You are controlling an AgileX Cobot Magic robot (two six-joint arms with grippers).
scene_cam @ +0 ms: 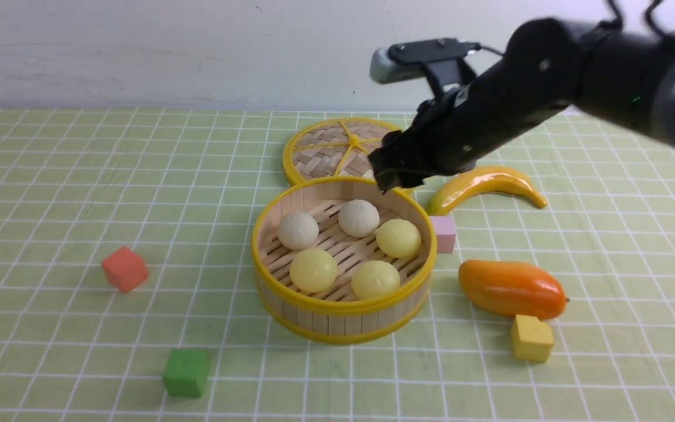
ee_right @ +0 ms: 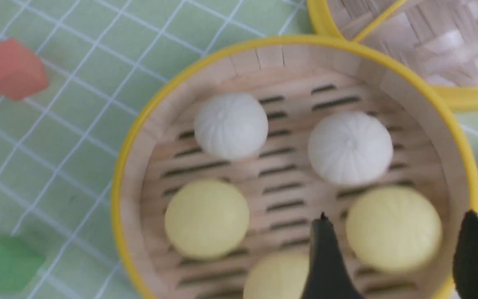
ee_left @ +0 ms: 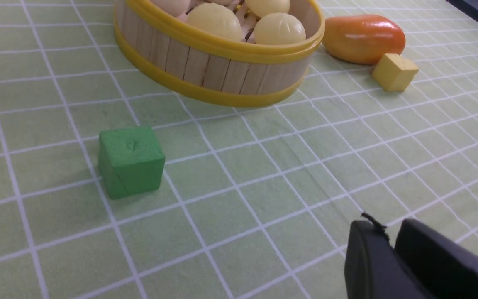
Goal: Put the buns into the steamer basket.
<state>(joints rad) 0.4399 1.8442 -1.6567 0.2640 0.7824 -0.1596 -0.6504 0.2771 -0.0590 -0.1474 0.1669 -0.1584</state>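
Note:
The steamer basket (scene_cam: pixel 337 319) stands mid-table, its wall also in the left wrist view (ee_left: pixel 222 72). Inside lie two off-white pleated buns (scene_cam: pixel 297 230) (scene_cam: pixel 358 217) and three pale yellow buns (scene_cam: pixel 398 237) (scene_cam: pixel 313 269) (scene_cam: pixel 375 279). My right gripper (scene_cam: pixel 393 179) hovers above the basket's far right rim, open and empty. In the right wrist view its fingers (ee_right: pixel 396 216) straddle a yellow bun (ee_right: pixel 392 228) from above without touching it. My left gripper (ee_left: pixel 386 226) is slightly open and empty, low over the cloth in front of the basket, out of the front view.
The flat woven lid (scene_cam: pixel 331 149) lies behind the basket. A banana (scene_cam: pixel 484 184), pink cube (scene_cam: pixel 444 233), mango (scene_cam: pixel 510 289) and yellow cube (scene_cam: pixel 531 338) sit to its right. A red cube (scene_cam: pixel 125 268) and green cube (scene_cam: pixel 186 372) sit to its left.

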